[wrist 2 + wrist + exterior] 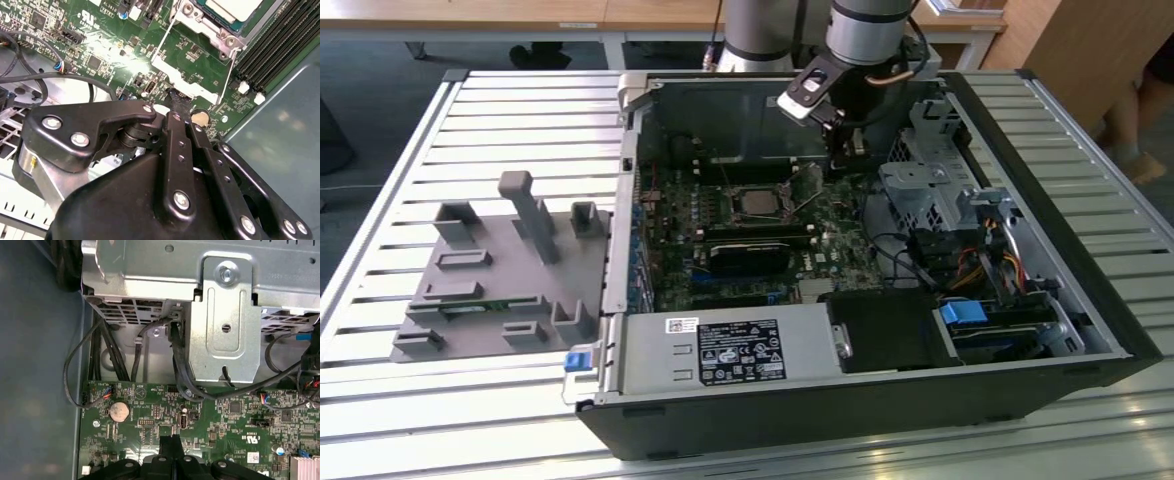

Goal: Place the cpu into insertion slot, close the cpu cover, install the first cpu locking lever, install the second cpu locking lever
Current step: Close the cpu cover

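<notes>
In the exterior view the cpu (754,203) shows its silvery-grey top inside the insertion slot (724,207) on the green board of the open computer case. In the second wrist view the cpu (234,7) lies uncovered, with the silver cpu cover (212,27) standing open. The cover's two thin sides run from the socket toward my fingertips. My gripper (850,160) hangs over the board to the exterior view's right of the socket, shut with nothing in it. Its black fingertips (177,100) (171,442) sit just above the board.
A grey power supply box (720,350) fills the case's near side. A metal drive cage (921,190) (225,315) and cables (974,260) stand close beside the gripper. Long memory slots (280,45) flank the socket. A grey fixture (494,270) lies on the slatted table.
</notes>
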Controlling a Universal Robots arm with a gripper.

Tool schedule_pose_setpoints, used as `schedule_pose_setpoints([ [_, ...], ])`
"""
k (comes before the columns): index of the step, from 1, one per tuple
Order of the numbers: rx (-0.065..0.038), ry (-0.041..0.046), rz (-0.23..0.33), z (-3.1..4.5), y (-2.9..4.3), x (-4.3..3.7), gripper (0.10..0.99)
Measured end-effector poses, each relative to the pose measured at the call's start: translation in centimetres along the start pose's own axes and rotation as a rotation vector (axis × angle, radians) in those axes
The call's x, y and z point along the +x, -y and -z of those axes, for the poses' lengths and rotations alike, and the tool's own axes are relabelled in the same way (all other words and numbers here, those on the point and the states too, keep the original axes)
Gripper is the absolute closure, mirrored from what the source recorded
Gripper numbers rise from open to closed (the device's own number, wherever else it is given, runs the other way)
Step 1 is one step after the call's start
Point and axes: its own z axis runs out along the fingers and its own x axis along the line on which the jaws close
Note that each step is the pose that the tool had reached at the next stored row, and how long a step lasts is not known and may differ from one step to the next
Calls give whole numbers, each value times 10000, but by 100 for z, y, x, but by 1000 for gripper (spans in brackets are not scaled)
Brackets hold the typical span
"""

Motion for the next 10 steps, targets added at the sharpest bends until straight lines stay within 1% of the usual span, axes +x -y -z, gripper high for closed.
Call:
schedule_pose_setpoints([
  [6,0,0,1,0,87,2,980],
  [10,0,1,1,2,167,4,980],
])
